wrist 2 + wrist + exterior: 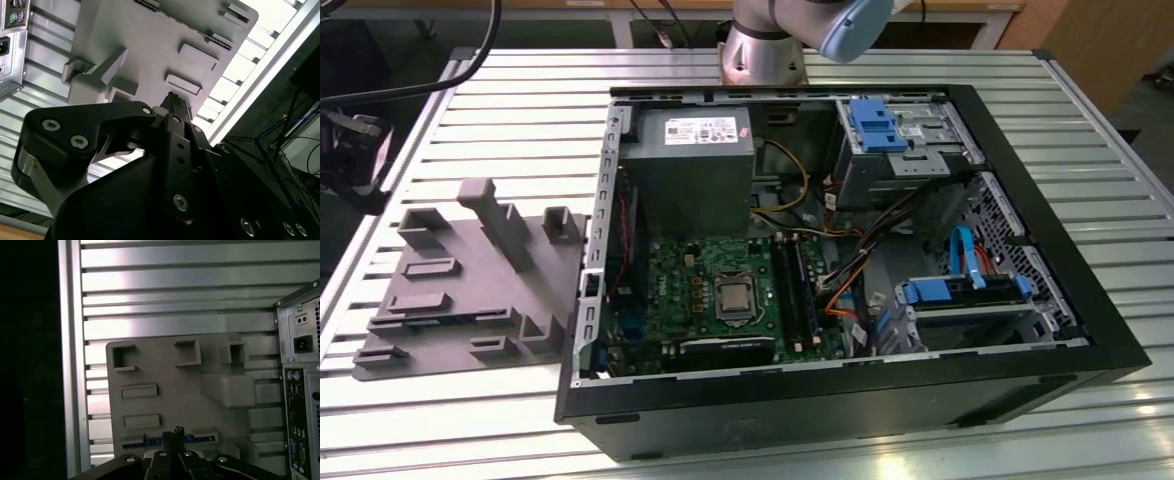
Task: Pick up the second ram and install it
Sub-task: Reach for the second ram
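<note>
Hovering gripper [173,432], tips pressed together and empty, well above ram [200,438] lying in fixture [165,365] slot.

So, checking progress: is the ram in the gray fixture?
Yes, the first wrist view shows the ram lying in a slot of the fixture.

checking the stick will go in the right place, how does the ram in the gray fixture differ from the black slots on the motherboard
Colour: the second ram shows as a bluish strip; the memory slots are black. Place: the second ram lies in the gray fixture, outside the computer case; the memory slots sit on the motherboard inside it. Both are long and narrow.
</note>
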Action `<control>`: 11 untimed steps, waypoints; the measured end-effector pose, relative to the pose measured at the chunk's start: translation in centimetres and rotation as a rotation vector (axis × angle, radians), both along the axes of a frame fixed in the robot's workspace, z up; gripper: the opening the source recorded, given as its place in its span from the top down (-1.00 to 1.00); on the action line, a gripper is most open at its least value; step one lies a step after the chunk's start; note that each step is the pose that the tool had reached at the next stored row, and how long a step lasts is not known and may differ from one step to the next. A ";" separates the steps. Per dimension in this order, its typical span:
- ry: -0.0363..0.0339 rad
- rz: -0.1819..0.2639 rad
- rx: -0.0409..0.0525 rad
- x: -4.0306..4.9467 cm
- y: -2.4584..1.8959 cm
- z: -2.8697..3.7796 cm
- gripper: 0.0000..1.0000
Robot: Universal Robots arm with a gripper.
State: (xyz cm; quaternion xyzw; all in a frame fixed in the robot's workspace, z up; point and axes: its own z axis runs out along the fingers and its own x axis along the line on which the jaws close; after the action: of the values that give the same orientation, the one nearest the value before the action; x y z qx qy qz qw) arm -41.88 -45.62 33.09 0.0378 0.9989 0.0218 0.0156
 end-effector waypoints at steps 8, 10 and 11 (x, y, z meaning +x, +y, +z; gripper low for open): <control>-0.0002 0.000 0.0001 0.00 -0.66 -0.52 0.79; -0.0001 0.000 0.0001 -0.01 -0.84 -0.65 0.79; -0.0001 0.000 0.0001 -0.02 -0.93 -0.71 0.79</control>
State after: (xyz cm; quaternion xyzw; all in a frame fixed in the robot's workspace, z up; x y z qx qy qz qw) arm -41.90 -46.54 32.38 0.0378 0.9989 0.0218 0.0157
